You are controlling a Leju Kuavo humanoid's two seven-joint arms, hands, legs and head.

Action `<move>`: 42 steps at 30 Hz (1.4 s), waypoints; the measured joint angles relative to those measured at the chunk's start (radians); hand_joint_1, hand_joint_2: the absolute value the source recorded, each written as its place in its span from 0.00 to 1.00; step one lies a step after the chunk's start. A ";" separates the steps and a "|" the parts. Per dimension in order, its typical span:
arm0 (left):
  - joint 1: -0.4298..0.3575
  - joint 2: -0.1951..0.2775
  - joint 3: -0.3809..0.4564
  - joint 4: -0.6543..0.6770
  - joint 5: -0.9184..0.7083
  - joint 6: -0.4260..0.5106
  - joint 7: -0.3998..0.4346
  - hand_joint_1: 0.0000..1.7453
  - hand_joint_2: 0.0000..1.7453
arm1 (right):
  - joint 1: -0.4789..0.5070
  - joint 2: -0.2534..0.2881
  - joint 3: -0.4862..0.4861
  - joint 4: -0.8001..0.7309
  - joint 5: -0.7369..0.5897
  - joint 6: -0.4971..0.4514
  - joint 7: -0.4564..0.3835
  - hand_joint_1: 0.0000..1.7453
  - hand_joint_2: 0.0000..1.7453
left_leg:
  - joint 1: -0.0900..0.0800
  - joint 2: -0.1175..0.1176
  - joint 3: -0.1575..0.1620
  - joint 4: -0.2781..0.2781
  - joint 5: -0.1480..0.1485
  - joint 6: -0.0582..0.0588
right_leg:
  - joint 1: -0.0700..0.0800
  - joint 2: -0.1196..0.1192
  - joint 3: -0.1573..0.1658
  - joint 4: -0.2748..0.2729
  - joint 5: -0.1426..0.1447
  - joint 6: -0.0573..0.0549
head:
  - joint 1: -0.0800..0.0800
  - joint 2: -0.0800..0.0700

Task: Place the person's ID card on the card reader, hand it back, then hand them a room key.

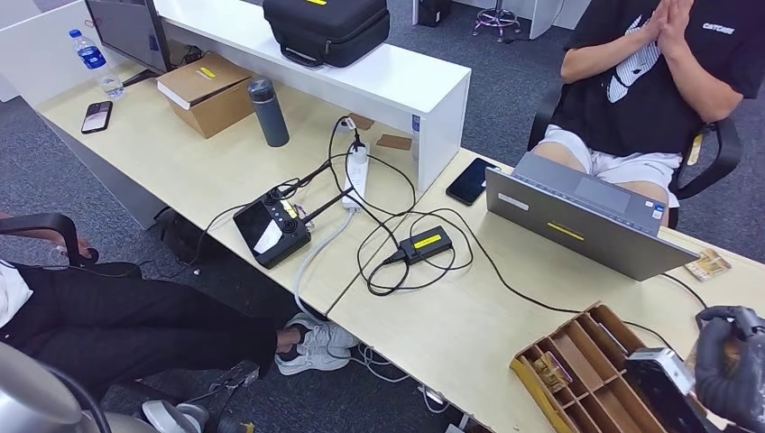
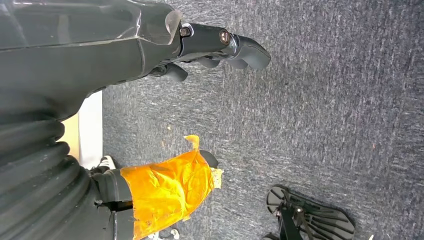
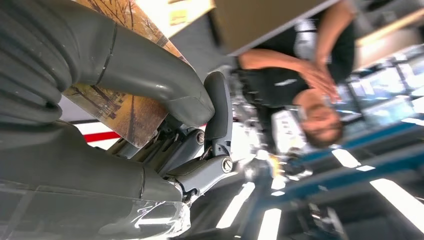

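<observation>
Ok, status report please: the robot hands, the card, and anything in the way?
Left robot hand hanging open over floor. Right robot hand grips a picture card by the wooden tray. Open laptop stands between it and the person.

The floor is grey carpet [image 1: 505, 81]. Two light wooden desks [image 1: 171, 153] stand side by side, and a white shelf [image 1: 397, 77] runs along the back of one. A black office chair [image 1: 717, 153] stands behind the other desk. Long bright lights [image 3: 395, 197] shine on the ceiling.

Wooden compartment tray [image 1: 577, 356], matt desk [image 1: 180, 153], rough grey carpet [image 2: 325, 100].
</observation>
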 joint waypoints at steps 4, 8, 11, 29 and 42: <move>0.000 0.000 0.002 0.000 -0.001 0.001 0.001 0.00 1.00 | -0.005 -0.004 -0.083 0.069 0.005 0.010 0.007 1.00 1.00 | 0.000 0.000 0.000 0.000 0.000 0.000 | 0.000 0.000 0.000 0.000 0.000 0.000 | 0.000 0.000; 0.000 0.000 0.005 0.000 0.001 0.001 0.003 0.00 1.00 | -0.004 -0.011 -0.152 0.122 -0.009 0.024 0.008 1.00 1.00 | 0.000 0.000 0.000 0.000 0.000 0.000 | 0.000 0.000 0.000 0.000 0.000 0.000 | 0.000 0.000; 0.000 0.000 0.006 0.000 0.003 0.002 0.004 0.00 1.00 | -0.003 -0.016 -0.186 0.149 -0.017 0.026 0.005 1.00 1.00 | 0.000 0.000 0.000 0.000 0.000 0.000 | 0.000 0.000 0.000 0.000 0.000 0.000 | 0.000 0.000; 0.003 -0.011 0.030 0.000 0.025 0.016 0.020 0.00 1.00 | 0.068 -0.045 -0.372 0.259 0.007 0.029 0.005 1.00 1.00 | 0.000 0.000 0.000 0.000 -0.001 0.001 | 0.000 0.000 -0.001 0.000 0.000 0.000 | 0.000 0.000; 0.003 -0.019 0.039 0.000 0.028 0.019 0.025 0.00 1.00 | 0.122 -0.045 -0.382 0.404 0.052 0.022 0.015 1.00 1.00 | 0.000 0.000 0.000 0.000 -0.001 0.001 | 0.000 0.000 0.000 0.000 0.000 0.000 | 0.000 0.000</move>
